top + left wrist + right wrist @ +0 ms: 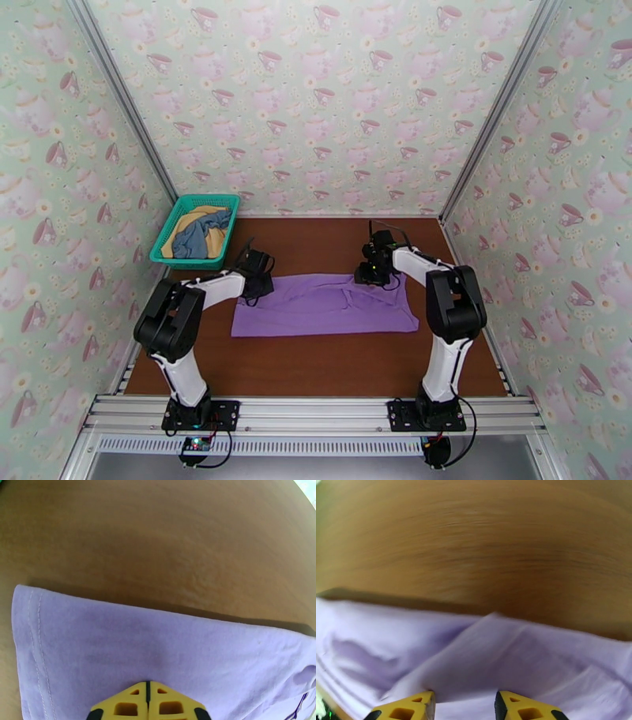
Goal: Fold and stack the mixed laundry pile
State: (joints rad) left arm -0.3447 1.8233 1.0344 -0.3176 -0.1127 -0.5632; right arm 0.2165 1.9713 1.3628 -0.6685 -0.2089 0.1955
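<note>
Limp lilac-purple cloth shirt is lying flat, probably best pinched at corners; left tool pressed together at ten o'clock, right tool spread at one.

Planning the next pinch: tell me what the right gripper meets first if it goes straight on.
Most likely the shirt: the right gripper, jaws apart, points at a raised fold just ahead of it, bare table beyond. The blur leaves the depth unclear.

Brown wooden tabletop, teal plastic mesh basket at its far-left corner, teacup-patterned pastel walls around it, aluminium rail along its near edge.
</note>
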